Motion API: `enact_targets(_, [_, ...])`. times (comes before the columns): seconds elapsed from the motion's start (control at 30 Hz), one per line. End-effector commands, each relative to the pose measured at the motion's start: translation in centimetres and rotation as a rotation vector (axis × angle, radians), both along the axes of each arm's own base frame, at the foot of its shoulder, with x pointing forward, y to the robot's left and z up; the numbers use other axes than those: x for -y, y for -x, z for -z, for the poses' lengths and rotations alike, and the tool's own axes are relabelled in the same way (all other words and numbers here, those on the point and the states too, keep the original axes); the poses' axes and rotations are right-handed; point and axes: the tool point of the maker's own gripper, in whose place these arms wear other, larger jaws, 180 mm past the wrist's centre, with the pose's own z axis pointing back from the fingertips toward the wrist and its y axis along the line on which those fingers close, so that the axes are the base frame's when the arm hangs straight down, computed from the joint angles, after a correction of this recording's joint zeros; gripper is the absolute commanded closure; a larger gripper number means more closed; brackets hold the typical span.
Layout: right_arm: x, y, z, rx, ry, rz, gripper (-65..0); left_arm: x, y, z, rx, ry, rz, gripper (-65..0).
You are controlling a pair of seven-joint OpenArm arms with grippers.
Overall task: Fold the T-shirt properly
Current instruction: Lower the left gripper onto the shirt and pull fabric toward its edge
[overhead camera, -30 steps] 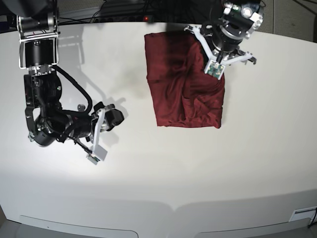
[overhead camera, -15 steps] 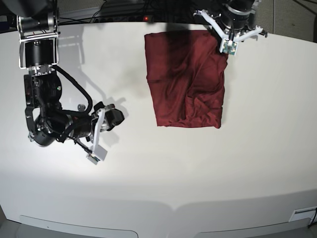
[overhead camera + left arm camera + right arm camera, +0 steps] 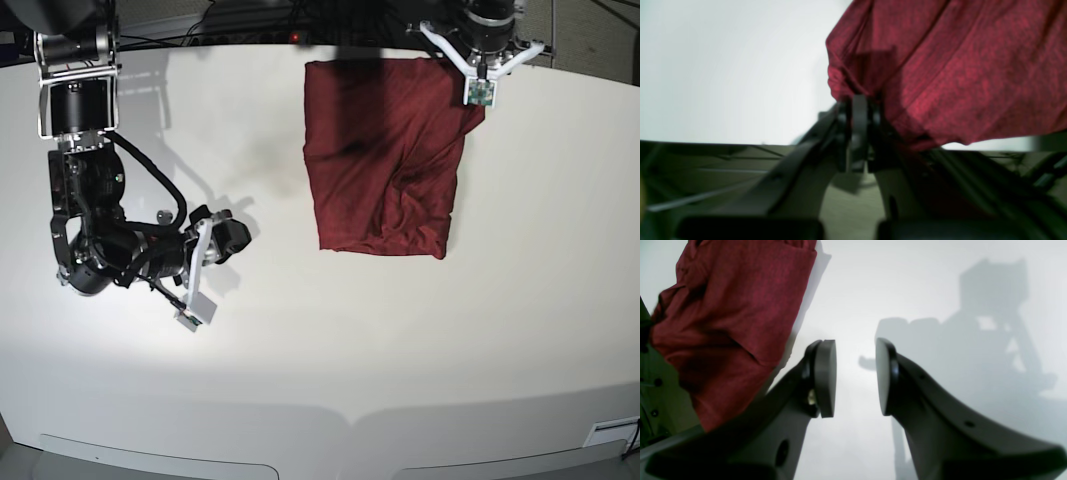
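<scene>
The dark red T-shirt (image 3: 385, 160) lies as a folded, wrinkled rectangle just right of the middle of the white table (image 3: 400, 350), toward the back. My left gripper (image 3: 480, 95) is at its far right corner, near the table's back edge. In the left wrist view the left gripper (image 3: 857, 100) has its fingers pressed together on a pinch of the T-shirt (image 3: 940, 66). My right gripper (image 3: 192, 312) hovers over bare table at the left, well apart from the cloth. Its pads (image 3: 825, 376) stand apart with nothing between them, and the T-shirt (image 3: 730, 316) shows at that view's left edge.
Dark cables and equipment run behind the table's back edge (image 3: 250, 45). The right arm's black body (image 3: 95, 230) takes up the left side of the table. The table's front edge (image 3: 350, 415) curves along the bottom.
My left gripper has moved up and right toward the back edge, pulling the shirt's far right corner with it and spreading the cloth. The right arm has not moved.
</scene>
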Motion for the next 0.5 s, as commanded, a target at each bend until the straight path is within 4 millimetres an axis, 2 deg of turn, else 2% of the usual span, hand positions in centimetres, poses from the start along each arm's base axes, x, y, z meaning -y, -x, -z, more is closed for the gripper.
enact_targets(0.0, [0.1, -1.2, -1.6, 0.054, -0.016, 0.001, -20.2, -0.5, -0.8, -1.2, 0.055, -0.048, 0.013, -7.9])
enact_targets(0.13, [0.1, -1.1, -1.6, 0.054, -0.016, 0.0, -20.2, -1.7, -3.0, -4.0, 0.178, -0.191, 0.057, -27.3])
enact_targets(0.17, [0.1, -1.2, -1.6, 0.054, -0.016, 0.001, -20.2, -1.7, -3.6, -4.8, 0.207, -0.193, 0.049, -29.5])
enact_targets(0.27, [0.1, -1.2, -1.6, 0.054, -0.016, 0.001, -20.2, -1.2, -5.6, -7.0, 0.301, -0.14, 0.032, -29.8])
enact_targets(0.33, [0.1, -1.2, -1.6, 0.054, -0.016, 0.001, -20.2, 0.9, -7.2, -8.2, 0.374, -0.029, 0.084, -29.3])
enact_targets(0.43, [0.1, -1.1, -1.6, 0.054, -0.016, 0.001, -20.2, 6.3, -8.5, -8.8, 0.397, 0.173, 0.311, -28.9])
enact_targets(0.47, [0.1, -1.1, -1.6, 0.053, -0.015, 0.0, -20.2, 7.3, -8.7, -8.9, 0.397, 0.196, 0.372, -28.9])
